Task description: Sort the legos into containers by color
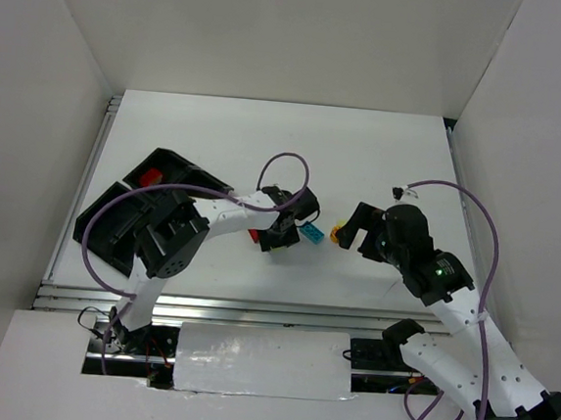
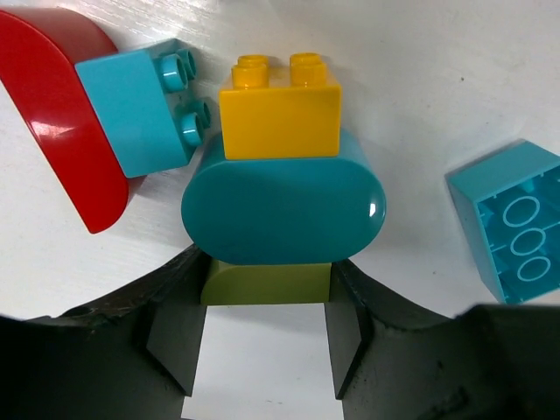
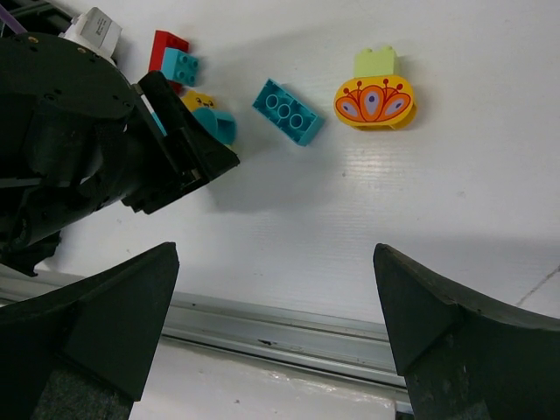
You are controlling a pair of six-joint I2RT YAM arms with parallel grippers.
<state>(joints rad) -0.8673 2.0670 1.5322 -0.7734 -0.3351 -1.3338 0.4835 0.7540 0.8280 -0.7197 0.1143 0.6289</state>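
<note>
My left gripper [image 2: 267, 293] is low over the table and shut on a lime green brick [image 2: 267, 282] at its fingertips. A teal rounded piece [image 2: 282, 208] lies against that brick, with an orange-yellow brick [image 2: 280, 109] beyond it. A small cyan brick [image 2: 140, 109] and a red curved piece [image 2: 52, 114] lie to the left, and a cyan brick [image 2: 512, 223] lies upside down to the right. My right gripper [image 3: 276, 332] is open and empty above the table, back from a yellow flower-printed piece [image 3: 374, 101] and a second lime brick [image 3: 376, 61]. The black tray [image 1: 113, 220] holds a red brick [image 1: 151, 177].
The left gripper's black body [image 3: 131, 149] fills the left of the right wrist view. An aluminium rail [image 3: 289, 337] runs along the table's near edge under the right gripper. White walls enclose the table on three sides.
</note>
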